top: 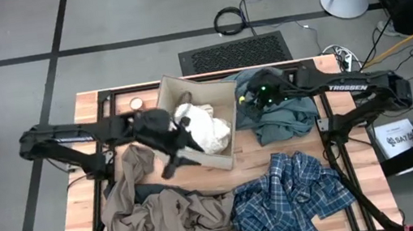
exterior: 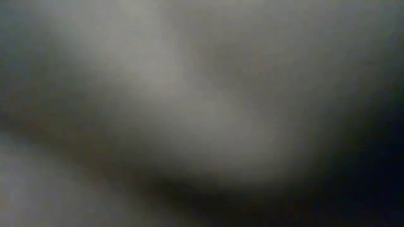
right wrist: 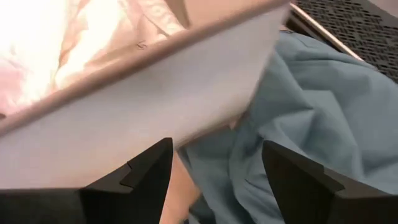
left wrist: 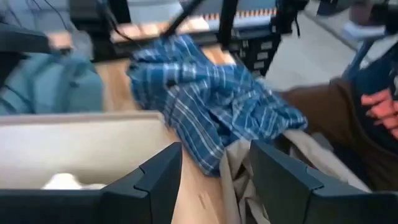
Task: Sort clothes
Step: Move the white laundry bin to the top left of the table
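Observation:
A beige cardboard box (top: 224,96) stands at the table's far middle with the white garment (top: 207,130) inside. My left gripper (top: 179,159) is open at the box's near wall, above the table; in its wrist view (left wrist: 214,180) the plaid garment (left wrist: 211,106) and khaki cloth (left wrist: 239,180) lie ahead. My right gripper (top: 245,100) is open over the teal-grey garment (top: 280,117), beside the box's right wall (right wrist: 155,112). The plaid garment (top: 292,197) lies near right and the khaki one (top: 164,216) near left. A dark patch (top: 148,192) shows under the khaki cloth.
The low view is filled by a grey blur and shows nothing of the table. The table's black frame rails (top: 335,153) run along its sides. Bare wood (top: 254,157) shows between the box and the plaid garment.

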You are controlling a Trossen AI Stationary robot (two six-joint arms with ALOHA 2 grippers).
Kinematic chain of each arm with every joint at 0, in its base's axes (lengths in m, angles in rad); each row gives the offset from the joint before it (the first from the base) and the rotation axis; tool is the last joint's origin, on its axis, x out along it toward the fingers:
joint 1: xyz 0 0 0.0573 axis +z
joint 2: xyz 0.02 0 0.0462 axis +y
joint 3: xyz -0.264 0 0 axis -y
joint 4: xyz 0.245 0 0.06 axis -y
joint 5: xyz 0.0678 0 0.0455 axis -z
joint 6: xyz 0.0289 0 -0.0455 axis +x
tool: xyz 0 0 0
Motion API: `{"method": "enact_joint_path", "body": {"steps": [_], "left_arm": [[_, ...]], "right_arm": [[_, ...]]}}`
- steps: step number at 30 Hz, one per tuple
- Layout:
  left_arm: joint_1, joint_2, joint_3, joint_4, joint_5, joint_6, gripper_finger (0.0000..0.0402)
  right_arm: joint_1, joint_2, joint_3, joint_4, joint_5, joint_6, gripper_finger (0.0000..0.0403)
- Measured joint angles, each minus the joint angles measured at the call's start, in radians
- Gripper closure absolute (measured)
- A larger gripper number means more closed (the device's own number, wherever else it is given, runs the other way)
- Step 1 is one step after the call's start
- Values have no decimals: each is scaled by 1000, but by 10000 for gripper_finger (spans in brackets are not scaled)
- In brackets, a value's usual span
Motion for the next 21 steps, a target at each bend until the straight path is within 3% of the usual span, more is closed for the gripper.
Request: {"method": "enact_joint_path", "body": {"steps": [9,15,21], "left_arm": [[-125,109,0,-68,-329,-79,203],[-138,122,0,-123,-399,-129,203],[-139,122,0,-199,-507,-159,203]], "right_arm": [[-28,176,0,299,15,-98,165],[-65,241,0,560,11,-182,165],[-100,253,0,578,3,-193,165]]}}
